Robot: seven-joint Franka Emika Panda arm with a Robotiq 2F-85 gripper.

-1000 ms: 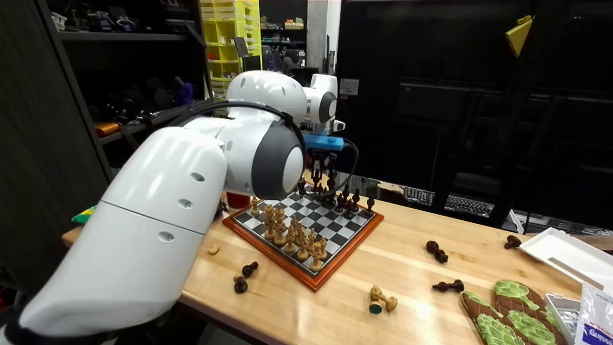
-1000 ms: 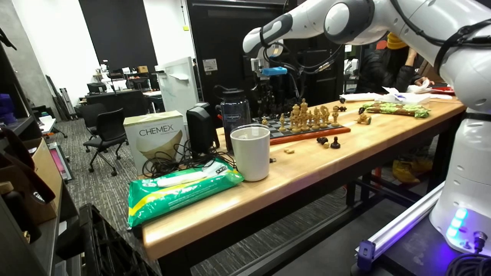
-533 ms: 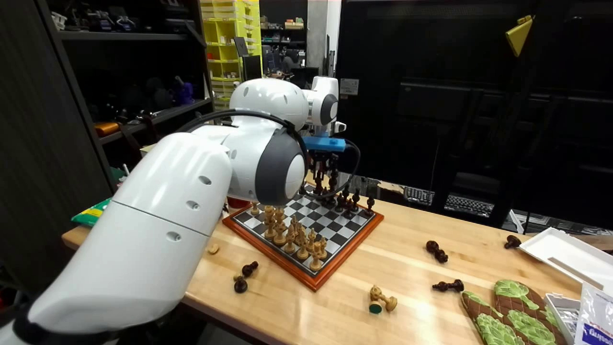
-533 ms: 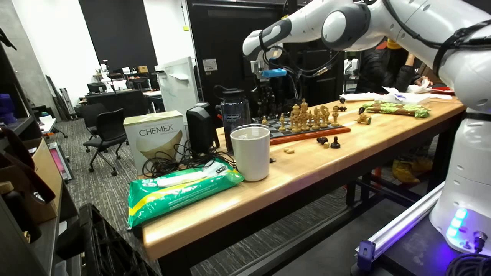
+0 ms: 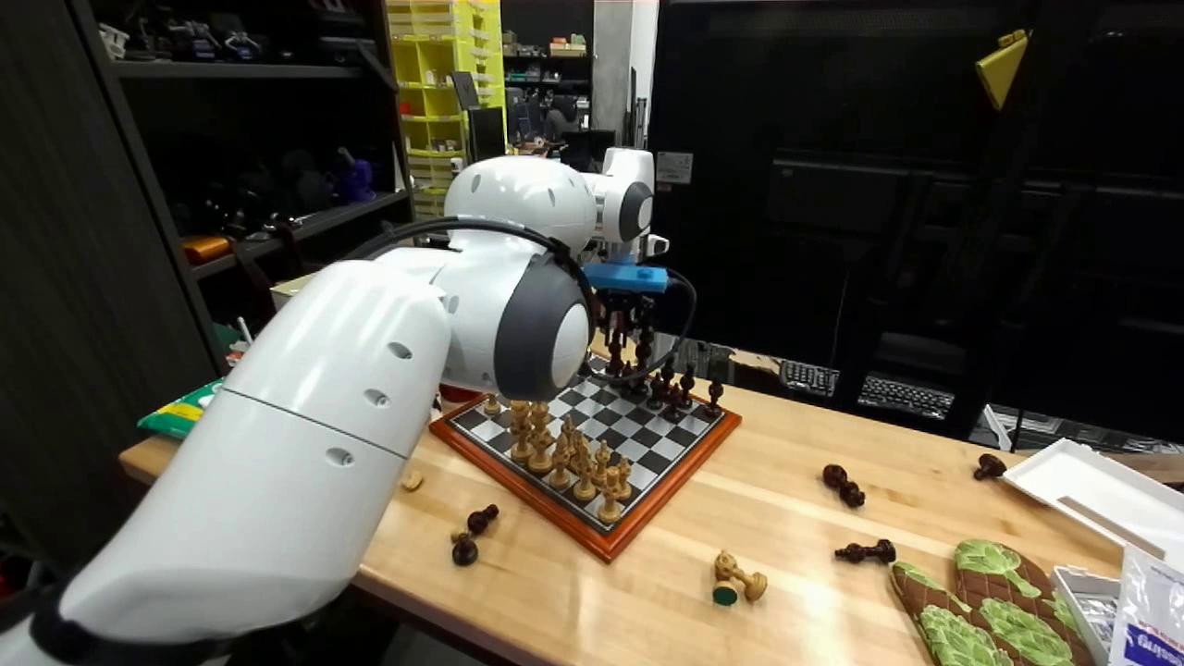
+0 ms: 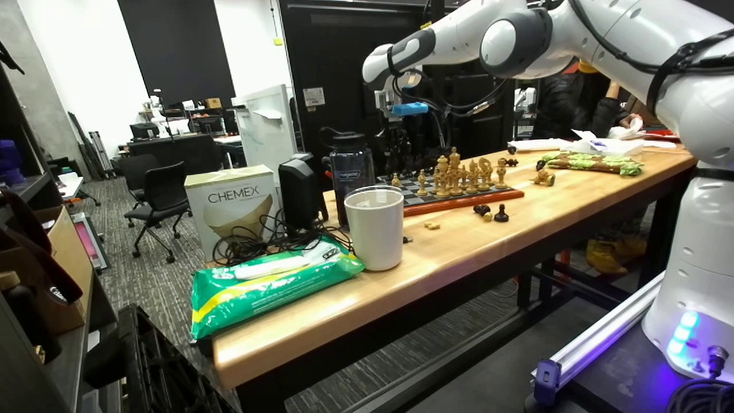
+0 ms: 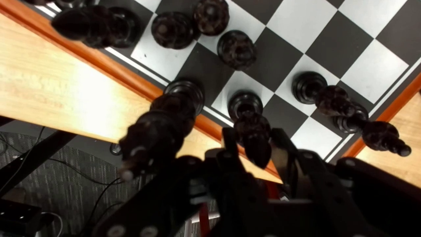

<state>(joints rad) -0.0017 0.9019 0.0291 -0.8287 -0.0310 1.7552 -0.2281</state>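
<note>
Black pincer [image 7: 253,133] sits narrow around a dark pointed chess piece [image 7: 252,126], can't tell if squeezing, at twelve o'clock on the black-and-white board [image 5: 638,433]. At four, a white plastic box [image 5: 1087,585] holds silvery stuff [image 5: 1101,612].

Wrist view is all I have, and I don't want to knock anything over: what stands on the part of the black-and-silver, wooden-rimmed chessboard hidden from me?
Observer: In both exterior views, light tan wooden chess pieces stand upright on the chessboard.
Operator: Is anything lying loose off it?
Observer: Yes, in an exterior view a dark glossy chess piece lies on its side near the brown quilted leaf-print cloth.
Operator: Anything tall around?
Observer: In an exterior view, a white cylindrical cup stands beside the green plastic packet.
</note>
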